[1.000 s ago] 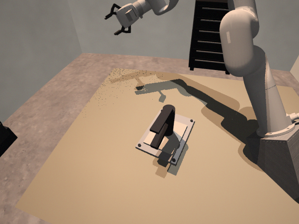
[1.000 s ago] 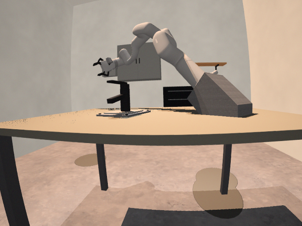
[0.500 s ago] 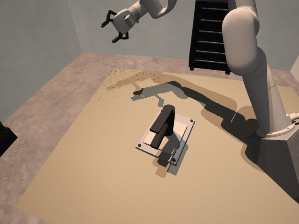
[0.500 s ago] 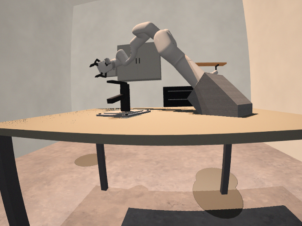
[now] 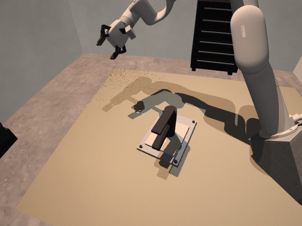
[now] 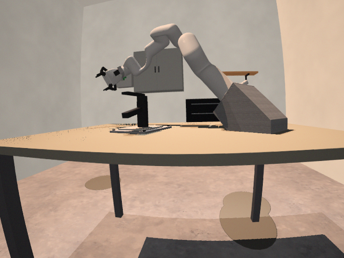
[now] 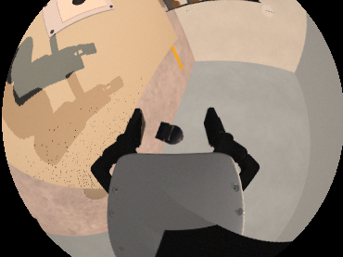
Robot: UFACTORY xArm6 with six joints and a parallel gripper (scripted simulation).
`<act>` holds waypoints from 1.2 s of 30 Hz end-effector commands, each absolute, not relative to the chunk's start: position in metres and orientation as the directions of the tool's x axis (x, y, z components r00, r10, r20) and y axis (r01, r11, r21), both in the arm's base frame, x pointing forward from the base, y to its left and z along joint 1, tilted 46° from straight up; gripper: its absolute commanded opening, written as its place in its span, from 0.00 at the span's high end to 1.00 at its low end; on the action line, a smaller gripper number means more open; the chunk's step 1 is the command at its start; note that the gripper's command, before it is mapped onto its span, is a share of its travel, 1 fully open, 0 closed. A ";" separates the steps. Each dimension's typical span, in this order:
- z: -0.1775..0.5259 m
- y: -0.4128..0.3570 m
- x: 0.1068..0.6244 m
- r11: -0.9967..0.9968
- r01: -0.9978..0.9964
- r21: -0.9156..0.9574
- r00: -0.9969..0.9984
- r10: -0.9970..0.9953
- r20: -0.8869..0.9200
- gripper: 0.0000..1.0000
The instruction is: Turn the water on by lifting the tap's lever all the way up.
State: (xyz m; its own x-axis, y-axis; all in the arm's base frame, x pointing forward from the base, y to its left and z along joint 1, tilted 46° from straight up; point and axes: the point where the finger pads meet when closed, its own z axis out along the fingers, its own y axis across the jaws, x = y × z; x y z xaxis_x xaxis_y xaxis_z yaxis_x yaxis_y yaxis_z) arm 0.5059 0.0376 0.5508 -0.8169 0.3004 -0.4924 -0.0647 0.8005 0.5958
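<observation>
The dark tap (image 5: 171,121) stands on a pale baseplate (image 5: 167,142) in the middle of the table. Its lever (image 5: 163,120) is the upper flat bar, and it lies level in the exterior view (image 6: 132,93), above the lower spout (image 6: 130,112). My gripper (image 5: 106,50) is open and empty. It hangs in the air above the table's far edge, well apart from the tap. In the exterior view the gripper (image 6: 100,82) is left of the lever's free end and a little higher.
My arm's grey pedestal (image 5: 284,155) stands at the table's right side. A black drawer cabinet (image 5: 214,34) stands on the floor behind the table. A grey wall cabinet (image 6: 157,69) hangs behind the arm. The table's far edge lies below the gripper.
</observation>
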 end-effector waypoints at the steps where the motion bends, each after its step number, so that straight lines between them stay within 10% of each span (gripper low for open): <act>1: 0.517 0.064 0.499 0.840 -0.076 0.537 -0.864 0.213 -0.456 0.00; 36: 0.295 0.180 0.372 0.820 -0.560 -0.121 -0.825 -0.565 -0.010 0.00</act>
State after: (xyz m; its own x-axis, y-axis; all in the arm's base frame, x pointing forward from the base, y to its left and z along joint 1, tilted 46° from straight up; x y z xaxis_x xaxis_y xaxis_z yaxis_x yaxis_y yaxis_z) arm 0.3878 0.1729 0.3130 -0.8671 -0.4936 -0.0677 -0.4925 0.8697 -0.0335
